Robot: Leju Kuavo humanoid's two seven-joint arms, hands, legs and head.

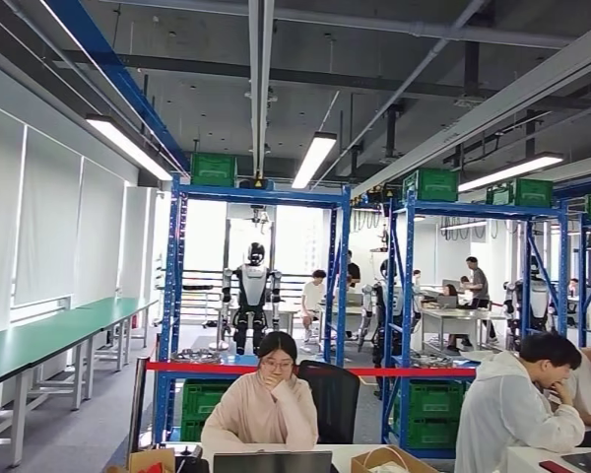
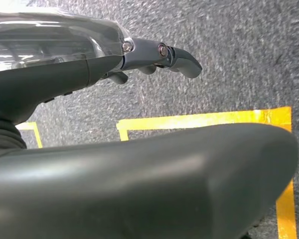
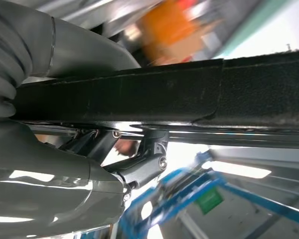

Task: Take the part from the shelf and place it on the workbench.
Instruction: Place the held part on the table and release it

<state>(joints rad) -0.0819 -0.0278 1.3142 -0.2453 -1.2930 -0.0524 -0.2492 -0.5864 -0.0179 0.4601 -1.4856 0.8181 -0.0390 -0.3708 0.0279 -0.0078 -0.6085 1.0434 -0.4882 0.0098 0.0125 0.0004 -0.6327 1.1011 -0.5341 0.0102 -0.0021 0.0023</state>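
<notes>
A long, flat black part (image 3: pixel 178 94) runs across the right wrist view. My right hand (image 3: pixel 140 159) grips it, the grey thumb (image 3: pixel 84 50) on one side and the dark fingers (image 3: pixel 148 154) on the other. Past the part, a blue shelf frame (image 3: pixel 185 191) shows blurred. My left hand (image 2: pixel 155 55) hangs over grey carpet with its fingers stretched out and nothing in them. In the head view, a blue shelf rack (image 1: pixel 255 197) stands ahead and green-topped workbenches (image 1: pixel 47 340) line the left wall.
Two people (image 1: pixel 266 404) (image 1: pixel 515 404) sit at a desk close in front, with a red bar (image 1: pixel 307 370) behind them. Another robot (image 1: pixel 252 296) stands behind the rack. More blue racks with green crates (image 1: pixel 433 182) are on the right. Yellow tape (image 2: pixel 201 119) marks the floor under my left hand.
</notes>
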